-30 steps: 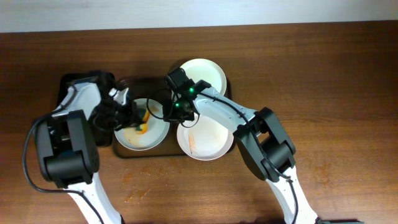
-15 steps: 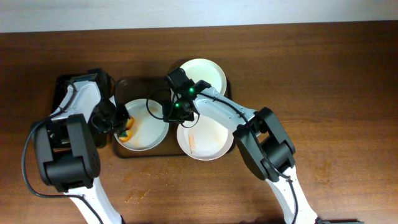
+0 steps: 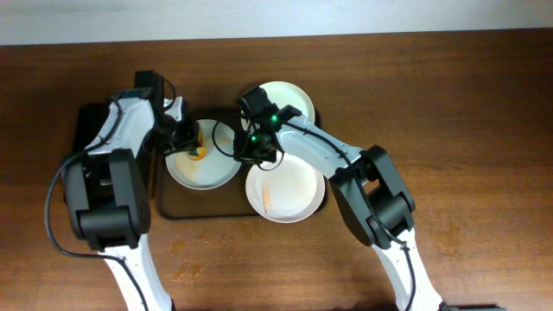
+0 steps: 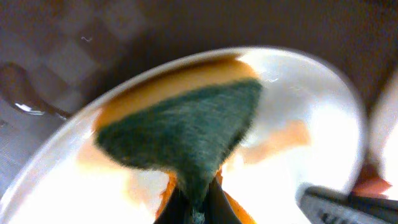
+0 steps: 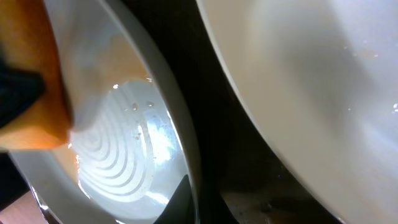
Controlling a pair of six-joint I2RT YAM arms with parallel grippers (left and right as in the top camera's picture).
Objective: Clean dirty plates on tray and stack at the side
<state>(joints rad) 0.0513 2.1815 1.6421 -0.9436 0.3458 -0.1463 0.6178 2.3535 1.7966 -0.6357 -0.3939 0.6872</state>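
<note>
Smeared white round plate [image 3: 210,171] is lying in the left half of a dark brown rectangular tray [image 3: 197,206] on a brown wooden table [image 3: 449,130], with both robot arms bearing on it from either side. The left gripper [image 3: 187,142] is reaching in from the plate's upper left, its jaws drawn narrow and pinching an orange-and-green sponge [image 3: 198,154], which is pressing on the plate near its upper left rim. Seen from the left wrist, the sponge [image 4: 186,127] is presenting its dark green scouring face, fanning out from the fingertips at the bottom of the view, with the orange body showing behind and beneath it. Pale orange smears are marking the plate's white surface around it. The right gripper [image 3: 245,154] is meeting the same plate at its right rim, and the right wrist view is showing the jaws nipped narrow on that rim, the plate's concentric ridges beaded with droplets and the sponge's orange edge resting at the far side. Two more plates are sharing the tray's right half: a streaked white round plate [image 3: 292,194] with thin orange lines is sitting at the lower right, just beside the smeared one, and a clean-looking white round plate [image 3: 289,99] is sitting at the upper right, partly crossed by the right arm and reaching past the tray's far edge.
</note>
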